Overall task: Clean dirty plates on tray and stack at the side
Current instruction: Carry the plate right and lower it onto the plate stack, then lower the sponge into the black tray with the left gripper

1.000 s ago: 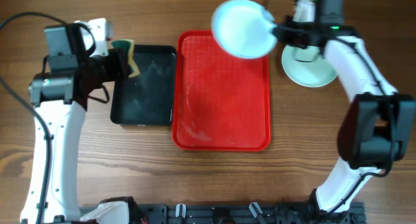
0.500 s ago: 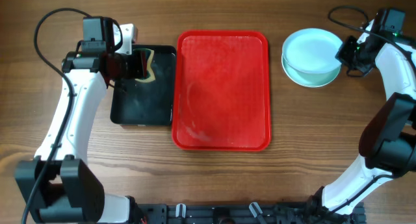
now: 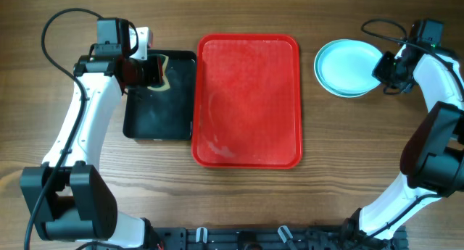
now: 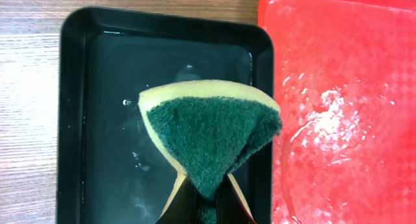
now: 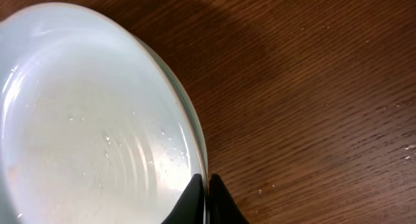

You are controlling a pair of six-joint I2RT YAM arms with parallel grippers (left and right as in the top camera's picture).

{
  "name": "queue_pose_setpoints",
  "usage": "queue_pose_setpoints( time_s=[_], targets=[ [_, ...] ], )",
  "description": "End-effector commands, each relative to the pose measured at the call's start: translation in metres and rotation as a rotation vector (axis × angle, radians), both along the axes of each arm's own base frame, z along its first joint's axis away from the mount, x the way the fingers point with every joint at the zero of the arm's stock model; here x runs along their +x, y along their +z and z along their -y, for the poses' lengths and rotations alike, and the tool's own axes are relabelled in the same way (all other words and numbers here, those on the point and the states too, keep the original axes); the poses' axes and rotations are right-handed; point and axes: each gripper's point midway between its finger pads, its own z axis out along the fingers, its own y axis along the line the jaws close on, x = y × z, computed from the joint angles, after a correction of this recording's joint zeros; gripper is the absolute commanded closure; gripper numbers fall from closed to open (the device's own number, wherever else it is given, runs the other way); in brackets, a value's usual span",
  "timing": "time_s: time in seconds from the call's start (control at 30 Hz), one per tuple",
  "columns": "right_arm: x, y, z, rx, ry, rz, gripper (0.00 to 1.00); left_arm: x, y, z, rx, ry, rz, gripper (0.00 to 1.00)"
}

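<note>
Left claw [image 4: 207, 201]: pressed together on the lower corner of a sponge [image 4: 208, 139], yellow foam with a green scouring face, which is folded into a wedge by the pinch. The sponge is held over the black tray [image 4: 71, 120]; whether it touches the tray floor cannot be told. The black tray's floor is seen wet and glossy, with a few droplets. Its right rim is set against the left rim of the red tray [image 4: 338, 87], on which only water streaks and droplets are seen.

Right claw [image 5: 207, 195]: fingertips are drawn in tight on the rim of the top plate [image 5: 84, 133], a light aqua one, at its right edge. That plate is seated on the stack of plates [image 3: 348, 67], which is placed on the bench [image 5: 312, 87] to the right of the red tray and apart from it. Water beads and faint ripple marks are seen in the top plate's well.

View differences: a second rim just beneath the top plate is shown in the right wrist view. In the overhead view a paler rim is seen peeking out at the stack's lower edge, but the number of plates cannot be counted. The sponge's fold and the droplets in both trays are made clear only by the left wrist view. Only overhead are both trays shown whole, side by side, with the sponge at the black tray's upper corner and the stack at the level of the red tray's upper part.
</note>
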Motion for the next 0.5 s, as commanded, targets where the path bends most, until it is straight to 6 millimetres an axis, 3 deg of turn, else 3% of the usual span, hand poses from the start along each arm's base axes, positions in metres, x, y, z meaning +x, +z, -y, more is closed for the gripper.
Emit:
queue_pose_setpoints(
  time_s=[0.0, 0.23, 0.47],
  targets=[
    [0.002, 0.003, -0.006, 0.015, 0.024, 0.017, 0.78, -0.008, -0.021, -0.006, 0.038, 0.000, -0.035, 0.96],
    [0.002, 0.003, -0.006, 0.015, 0.024, 0.016, 0.59, -0.008, -0.044, -0.005, 0.037, 0.001, -0.009, 0.96],
    [0.002, 0.003, -0.006, 0.015, 0.024, 0.016, 0.53, -0.017, -0.089, -0.005, 0.037, 0.002, -0.003, 0.88]
  ],
)
